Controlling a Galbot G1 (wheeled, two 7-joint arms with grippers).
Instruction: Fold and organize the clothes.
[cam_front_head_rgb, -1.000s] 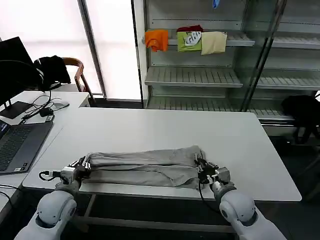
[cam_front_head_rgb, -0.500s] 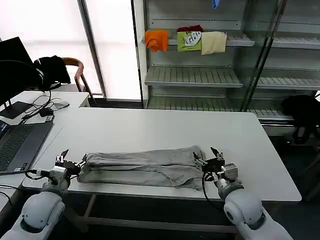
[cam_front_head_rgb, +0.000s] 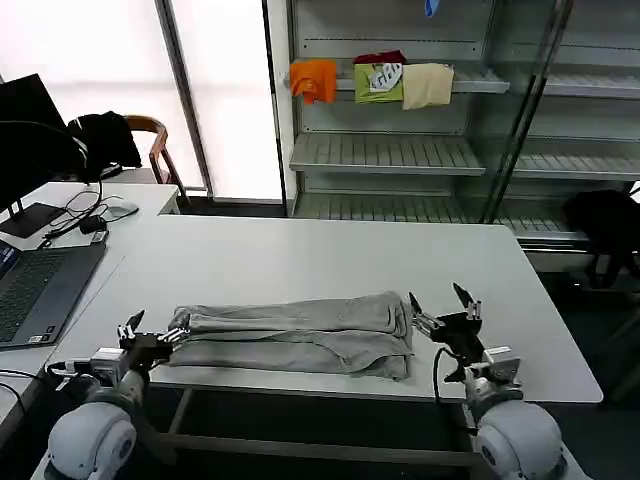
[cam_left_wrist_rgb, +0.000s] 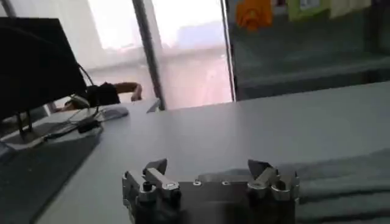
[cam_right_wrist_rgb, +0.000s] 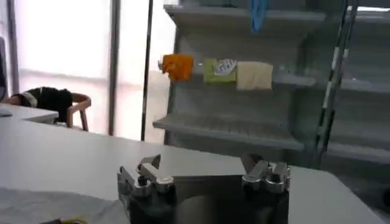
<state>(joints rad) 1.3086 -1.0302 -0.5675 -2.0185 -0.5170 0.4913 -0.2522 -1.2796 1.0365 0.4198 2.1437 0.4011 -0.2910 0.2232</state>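
I had both grippers spread and empty, left gripper (cam_front_head_rgb: 152, 334) and right gripper (cam_front_head_rgb: 442, 312) flanking the folded grey shirt (cam_front_head_rgb: 295, 335).

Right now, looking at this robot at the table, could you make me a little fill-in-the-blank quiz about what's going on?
1. The grey shirt lies folded into a long band on the white ____.
2. Both the left gripper and the right gripper have their fingers ____.
3. Neither gripper is ____ the shirt; each is just off one end of it.
4. On the shelf behind, the orange garment, lime-green garment and cream garment sit in a ____.

Missing words: table; open; holding; row
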